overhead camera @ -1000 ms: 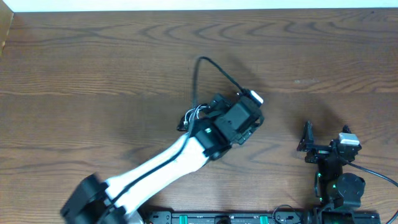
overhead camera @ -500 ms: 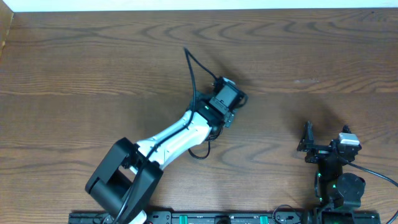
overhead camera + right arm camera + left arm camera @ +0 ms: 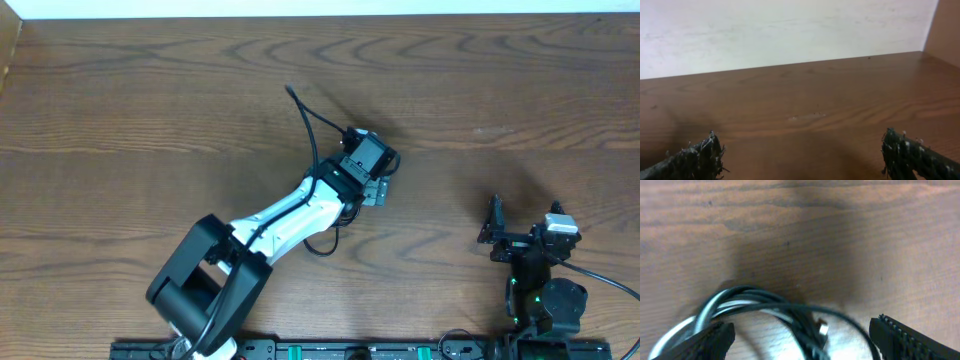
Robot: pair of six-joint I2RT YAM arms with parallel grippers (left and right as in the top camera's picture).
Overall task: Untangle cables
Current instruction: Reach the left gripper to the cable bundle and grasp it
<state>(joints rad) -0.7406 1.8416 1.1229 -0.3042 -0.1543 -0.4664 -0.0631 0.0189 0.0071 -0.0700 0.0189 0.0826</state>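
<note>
Looping glossy thin cables [image 3: 797, 322], grained wooden table [image 3: 840, 220]

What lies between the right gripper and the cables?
Nothing: in the overhead view, bare wooden table separates the right gripper from the cables.

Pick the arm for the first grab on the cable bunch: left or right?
Left. The left end effector, open, hangs directly over the bunched cables. The right end effector, also open, sits well off to the side, with only table and wall in its wrist view.
</note>
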